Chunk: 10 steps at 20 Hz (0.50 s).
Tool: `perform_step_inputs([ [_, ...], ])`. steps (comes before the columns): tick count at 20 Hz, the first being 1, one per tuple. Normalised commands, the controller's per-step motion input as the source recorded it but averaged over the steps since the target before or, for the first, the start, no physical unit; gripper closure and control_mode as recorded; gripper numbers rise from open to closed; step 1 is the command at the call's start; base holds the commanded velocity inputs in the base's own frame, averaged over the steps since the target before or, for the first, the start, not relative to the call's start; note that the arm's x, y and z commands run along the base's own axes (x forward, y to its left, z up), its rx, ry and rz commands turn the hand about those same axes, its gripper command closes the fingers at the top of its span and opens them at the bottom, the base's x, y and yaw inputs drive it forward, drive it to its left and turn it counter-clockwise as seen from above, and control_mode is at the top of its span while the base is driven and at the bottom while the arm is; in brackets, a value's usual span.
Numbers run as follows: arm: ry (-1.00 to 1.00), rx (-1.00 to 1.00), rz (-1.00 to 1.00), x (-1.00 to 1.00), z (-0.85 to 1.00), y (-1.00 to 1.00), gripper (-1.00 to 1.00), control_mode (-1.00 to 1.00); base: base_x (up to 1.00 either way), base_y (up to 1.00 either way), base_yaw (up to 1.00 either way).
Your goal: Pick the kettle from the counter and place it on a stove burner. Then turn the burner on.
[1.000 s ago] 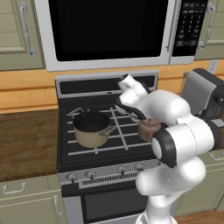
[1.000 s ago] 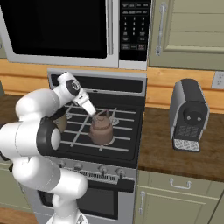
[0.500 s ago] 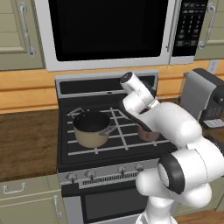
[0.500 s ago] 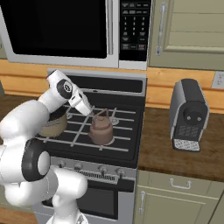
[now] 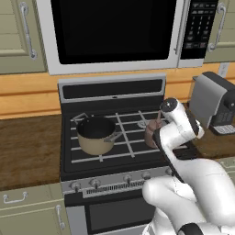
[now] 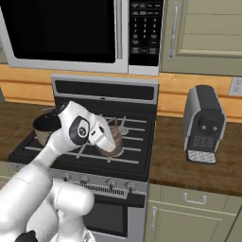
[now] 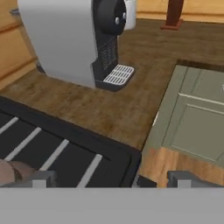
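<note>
- Gripper (image 7: 109, 178) jaws spread wide apart, holding nothing; grey fingertips (image 7: 41, 178) poke up at bottom of hand view.
- Kettle (image 6: 112, 142) sits on stove burner grate (image 6: 137, 142), right front side, just beside and partly behind the wrist in right base view.
- Sliver of kettle (image 7: 11, 171) shows just left of the left fingertip in hand view.
- Saucepan (image 5: 96, 134) on left grates, well apart from gripper.
- Coffee machine (image 7: 74, 41) on counter (image 7: 105, 107), ahead of the fingertips.
</note>
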Motion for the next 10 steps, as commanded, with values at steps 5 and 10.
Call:
perform_step_inputs([
  [5, 0.0, -0.2, 0.34, -1.0, -1.0, -0.89, -1.0, -1.0, 0.0, 0.0, 0.0],
  [10, 0.1, -0.22, 0.43, -0.95, -1.0, -0.86, -1.0, -1.0, 0.0, 0.0, 0.0],
])
